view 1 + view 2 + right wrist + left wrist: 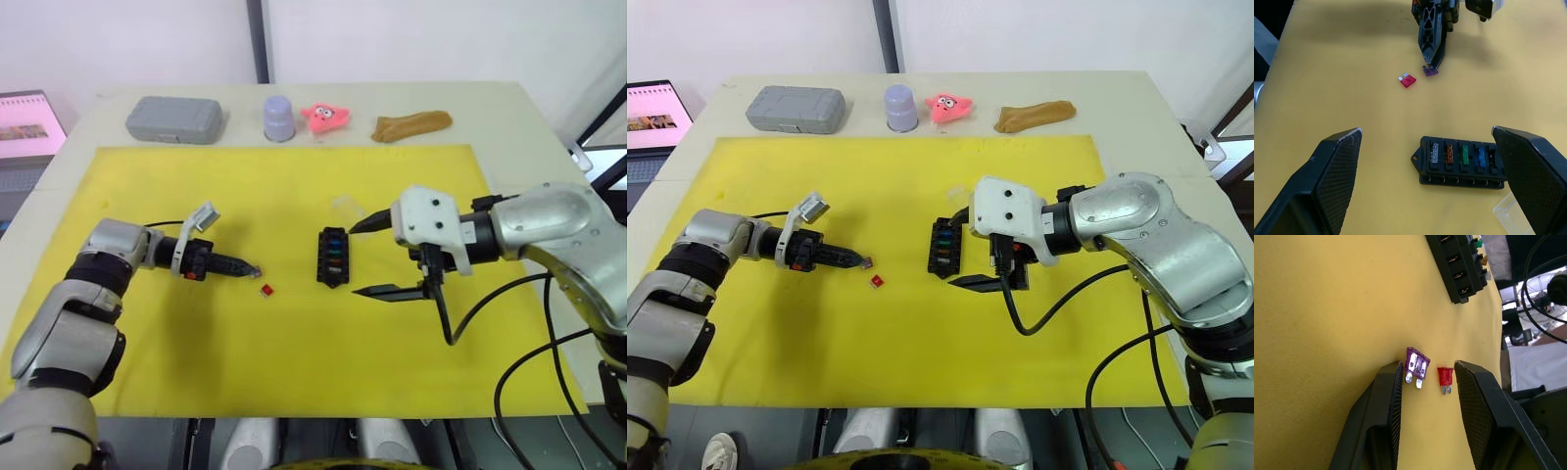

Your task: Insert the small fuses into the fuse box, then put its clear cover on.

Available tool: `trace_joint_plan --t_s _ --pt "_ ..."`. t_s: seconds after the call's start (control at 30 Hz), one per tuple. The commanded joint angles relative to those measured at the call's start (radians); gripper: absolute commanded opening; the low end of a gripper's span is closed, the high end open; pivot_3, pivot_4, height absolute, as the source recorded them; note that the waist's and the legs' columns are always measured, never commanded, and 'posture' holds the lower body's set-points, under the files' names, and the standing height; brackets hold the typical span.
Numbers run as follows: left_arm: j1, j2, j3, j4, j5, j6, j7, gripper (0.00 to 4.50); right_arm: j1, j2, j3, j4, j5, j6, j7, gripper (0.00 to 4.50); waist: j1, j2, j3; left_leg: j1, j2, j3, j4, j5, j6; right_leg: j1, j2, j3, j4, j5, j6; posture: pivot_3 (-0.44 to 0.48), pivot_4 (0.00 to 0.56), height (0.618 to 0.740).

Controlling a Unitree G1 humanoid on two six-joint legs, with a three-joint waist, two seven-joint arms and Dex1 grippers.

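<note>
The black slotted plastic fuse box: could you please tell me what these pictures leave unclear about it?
- Black slotted plastic fuse box: its far end slot is covered by the right hand's finger in the right wrist view.
- Left wrist view: the picture's edge cuts the box off.
- Head views: slots too small to count.

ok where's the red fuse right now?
The red fuse lies loose on the yellow mat, between the left gripper and the fuse box. In the left wrist view it sits beside a purple fuse, between that gripper's open fingers.
</note>
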Motion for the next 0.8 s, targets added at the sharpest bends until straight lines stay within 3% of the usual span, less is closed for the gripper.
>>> trace_joint_plan --t_s 0.03,0.13,0.8 --pt "0.019 0.002 -0.030 0.001 0.001 -0.009 -0.004 1.52 -0.024 0.000 -0.018 -0.007 -0.002 -0.010 -0.005 4.50 0.000 0.000 0.000 0.000 0.000 0.000 0.000 0.000 0.000 0.000 0.000 0.000 0.000 0.000 0.000 0.000 0.150 0.740" --pt "0.015 -0.006 -0.026 0.023 0.016 -0.028 -0.004 0.46 -0.025 0.001 -0.015 -0.004 -0.005 -0.012 -0.006 4.50 0.000 0.000 0.000 0.000 0.000 0.000 0.000 0.000 0.000 0.000 0.000 0.000 0.000 0.000 0.000 0.000 0.150 0.740" --pt "0.002 -0.028 -0.014 0.056 0.026 -0.076 -0.004 0.46 -0.041 0.007 -0.004 0.011 -0.011 -0.021 -0.006 4.50 0.002 0.000 0.000 0.001 0.000 0.000 0.000 0.000 0.000 0.001 0.000 0.000 0.000 0.000 0.000 0.000 0.150 0.740"
